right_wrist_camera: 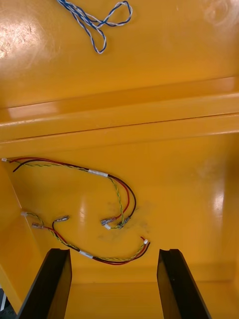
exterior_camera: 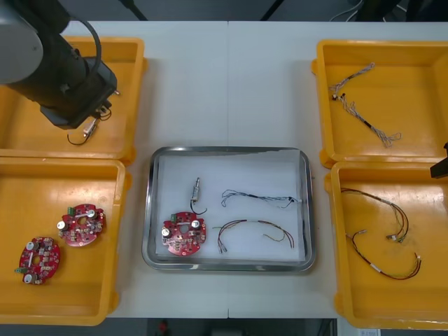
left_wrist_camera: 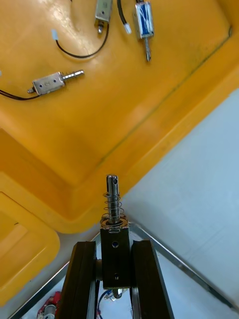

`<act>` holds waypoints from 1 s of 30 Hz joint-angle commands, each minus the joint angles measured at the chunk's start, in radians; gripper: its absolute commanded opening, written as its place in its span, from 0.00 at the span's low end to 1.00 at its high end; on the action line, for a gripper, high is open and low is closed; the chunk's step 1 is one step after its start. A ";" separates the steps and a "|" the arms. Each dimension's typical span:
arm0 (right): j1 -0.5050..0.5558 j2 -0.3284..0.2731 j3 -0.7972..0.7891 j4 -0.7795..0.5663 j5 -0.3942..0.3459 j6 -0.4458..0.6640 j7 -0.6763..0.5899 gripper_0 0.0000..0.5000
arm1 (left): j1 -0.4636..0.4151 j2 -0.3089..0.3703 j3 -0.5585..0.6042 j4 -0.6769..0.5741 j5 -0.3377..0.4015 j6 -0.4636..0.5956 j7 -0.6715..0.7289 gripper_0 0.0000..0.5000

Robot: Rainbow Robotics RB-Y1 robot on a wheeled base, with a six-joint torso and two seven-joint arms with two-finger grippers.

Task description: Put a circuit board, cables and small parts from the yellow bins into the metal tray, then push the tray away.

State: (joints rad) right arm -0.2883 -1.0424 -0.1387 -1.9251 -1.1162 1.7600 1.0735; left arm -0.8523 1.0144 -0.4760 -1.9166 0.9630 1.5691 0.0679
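The left arm (exterior_camera: 42, 56) looms nearest, reaching over the far-left yellow bin (exterior_camera: 21, 133). Its left end effector (left_wrist_camera: 114, 246) is closed narrowly on a small metal part (left_wrist_camera: 114, 209), gripped by the body so the sprung pin stands free beyond the fingers. Past those fingers lie the bin's corner, a strip of desk (left_wrist_camera: 199, 189) and the rim of the metal tray (left_wrist_camera: 174, 259). I judge the part is lifted out and bound for the tray.

The right end effector (right_wrist_camera: 114, 254) hangs over the near-right bin (exterior_camera: 371, 294), its fingers spread wide with nothing between them. Loose red and yellow cables (right_wrist_camera: 99, 209) lie on the bin floor beyond them. Waiting there probably keeps it clear of the working arm.

The tray sits between the four bins, where either arm can reach it. On its white lining a circuit board (exterior_camera: 184, 234) lies in the near-left corner. A blue and white cable (exterior_camera: 260, 198) and a red and yellow cable (exterior_camera: 252, 231) lie side by side, apart, to the board's right. A second metal part (exterior_camera: 197, 190) rests just beyond the board.

Two spare boards (exterior_camera: 82, 224) lie in the near-left bin (exterior_camera: 70, 294), and spare metal parts (left_wrist_camera: 50, 82) lie in the far-left bin. Loading looks nearly done, and the push is yet to come.
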 commanded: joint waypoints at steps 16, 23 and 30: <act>0.008 -0.048 -0.030 -0.002 0.006 -0.007 0.003 1.00 | 0.142 -0.408 -0.156 -0.171 -0.494 0.140 -0.030 0.00; 0.008 -0.048 -0.030 -0.002 0.006 -0.007 0.003 1.00 | 0.159 -0.522 -0.266 -0.170 -0.612 0.140 -0.011 0.00; 0.008 -0.048 -0.030 -0.002 0.006 -0.007 0.003 1.00 | 0.159 -0.625 -0.359 -0.090 -0.731 0.120 -0.010 0.00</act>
State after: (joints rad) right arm -0.2875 -1.0429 -0.1387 -1.9247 -1.1160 1.7598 1.0735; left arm -0.7020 0.4530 -0.7902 -2.0349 0.2837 1.7007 0.0600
